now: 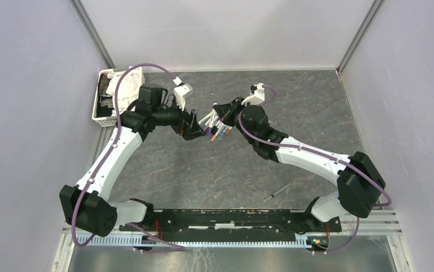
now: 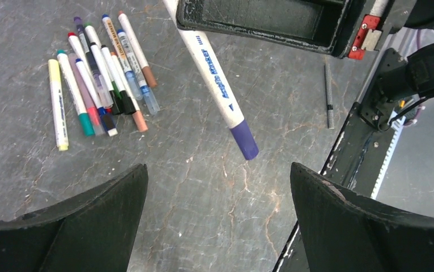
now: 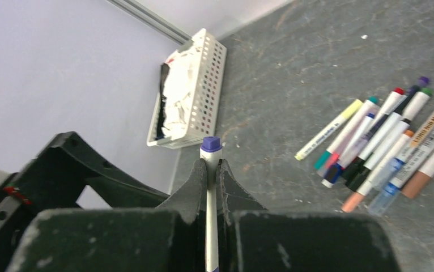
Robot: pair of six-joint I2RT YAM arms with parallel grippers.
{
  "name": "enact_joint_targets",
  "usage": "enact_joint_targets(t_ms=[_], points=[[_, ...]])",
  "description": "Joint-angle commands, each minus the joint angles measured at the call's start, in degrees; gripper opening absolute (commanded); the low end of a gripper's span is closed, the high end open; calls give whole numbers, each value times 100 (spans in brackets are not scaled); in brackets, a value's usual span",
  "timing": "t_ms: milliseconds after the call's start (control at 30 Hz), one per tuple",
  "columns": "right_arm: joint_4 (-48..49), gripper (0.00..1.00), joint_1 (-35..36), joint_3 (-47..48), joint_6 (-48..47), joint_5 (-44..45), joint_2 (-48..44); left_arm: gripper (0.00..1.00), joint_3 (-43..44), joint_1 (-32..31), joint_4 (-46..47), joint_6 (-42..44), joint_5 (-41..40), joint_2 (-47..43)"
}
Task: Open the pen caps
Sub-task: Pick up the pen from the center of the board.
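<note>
**Findings, left to right**

- **Upper left of the overhead view:** one white basket (image 1: 108,97) holding paper and dark items. It is not involved.
- **Centre-left:** the left pincer (image 1: 194,128) has its jaws spread wide with nothing between them. In its own camera the fingers (image 2: 90,221) frame bare table (image 2: 203,226).
- **Centre:** one loose pile of pens (image 1: 217,130) lies on the table. I count roughly eleven, but overlap prevents a firm figure. Their coloured caps appear to be on.
- **Centre-right:** the right pincer (image 1: 223,111) is clamped tight on one white pen (image 2: 215,73), held in the air. Its purple cap (image 2: 244,139) points toward the left pincer, just short of the open jaws.
- **Lower right:** one thin grey pen (image 1: 277,192) lies well apart.

**Step in hand, as judged:** a pen is being presented for uncapping.

**Next move:** the left pincer should advance and close squarely on the purple cap alone. It should then pull along the barrel's line while the right pincer grips firm.
</note>
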Motion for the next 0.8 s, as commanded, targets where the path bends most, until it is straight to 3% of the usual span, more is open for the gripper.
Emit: enact_joint_targets(t_ms=[0, 300, 600, 767], points=[[672, 0, 129, -76, 415, 256, -213, 100, -37, -98, 473, -515, 319, -52], [1300, 0, 325, -425, 581, 482, -337, 90, -131, -261, 469, -616, 670, 71], [1457, 0, 381, -595, 594, 589, -398, 67, -416, -422, 468, -479, 843, -15], [1466, 0, 396, -604, 582, 548, -372, 44, -409, -443, 469, -384, 766, -40]])
